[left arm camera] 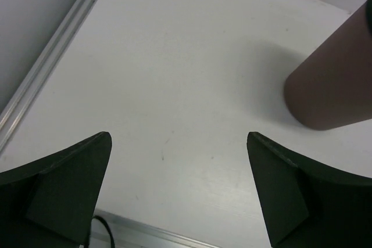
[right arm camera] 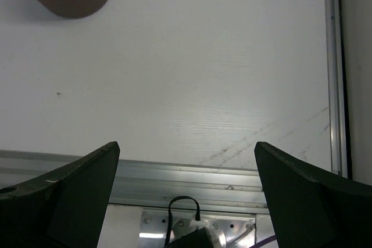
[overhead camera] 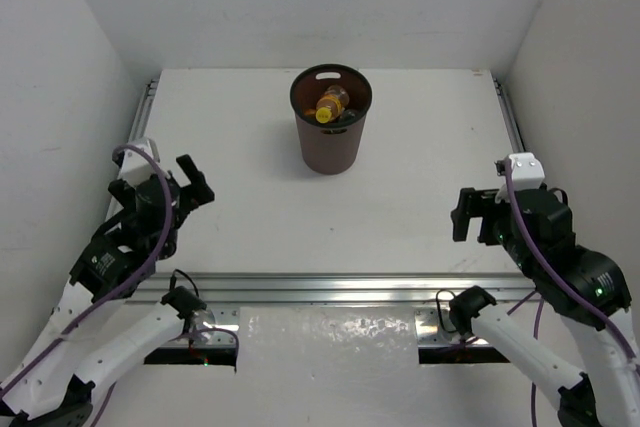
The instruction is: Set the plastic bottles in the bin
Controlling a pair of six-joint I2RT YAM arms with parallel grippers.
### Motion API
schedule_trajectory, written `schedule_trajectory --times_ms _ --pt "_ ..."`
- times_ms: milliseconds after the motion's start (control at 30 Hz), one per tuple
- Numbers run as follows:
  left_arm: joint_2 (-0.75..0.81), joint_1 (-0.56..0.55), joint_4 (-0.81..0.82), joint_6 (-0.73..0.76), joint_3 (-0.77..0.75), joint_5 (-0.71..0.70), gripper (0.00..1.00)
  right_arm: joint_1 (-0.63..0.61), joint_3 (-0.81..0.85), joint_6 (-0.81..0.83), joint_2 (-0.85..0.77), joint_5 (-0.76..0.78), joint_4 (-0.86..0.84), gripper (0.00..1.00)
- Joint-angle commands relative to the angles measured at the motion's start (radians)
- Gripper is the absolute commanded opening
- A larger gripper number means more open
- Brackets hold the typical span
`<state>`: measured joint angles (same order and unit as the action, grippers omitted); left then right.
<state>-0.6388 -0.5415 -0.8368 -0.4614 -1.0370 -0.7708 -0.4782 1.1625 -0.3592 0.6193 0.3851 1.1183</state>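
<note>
Top external view: bin point(overhead camera: 331, 142) upright on table point(overhead camera: 240, 237), orange bottle point(overhead camera: 331, 105) lying inside.
Left gripper point(overhead camera: 197, 180): released wide, grasping nothing.
Right gripper point(overhead camera: 462, 215): released wide, grasping nothing.

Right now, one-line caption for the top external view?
Open, empty left gripper and right gripper at the front of the table; dark brown bin upright beyond, an orange bottle visible inside.

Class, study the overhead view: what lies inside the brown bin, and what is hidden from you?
Inside the bin an orange bottle lies on top. Beneath it sit darker shapes, too shadowed to identify. The bin's wall and that bottle cover whatever lies deeper.
</note>
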Motion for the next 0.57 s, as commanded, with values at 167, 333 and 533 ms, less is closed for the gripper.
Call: schedule_trajectory --times_ms 167,333,533 --pt "0.183 0.005 -0.012 0.015 0.069 -0.010 1.00 -0.002 -0.090 -0.007 -0.136 0.074 -0.005 0.99" --pt "0.231 0.006 0.030 0.061 0.088 0.053 1.00 -0.003 -0.142 -0.020 -0.182 0.078 -0.009 0.99" --pt "0.212 0.006 0.031 0.061 0.088 0.064 1.00 -0.002 -0.144 -0.020 -0.197 0.069 -0.009 0.99"
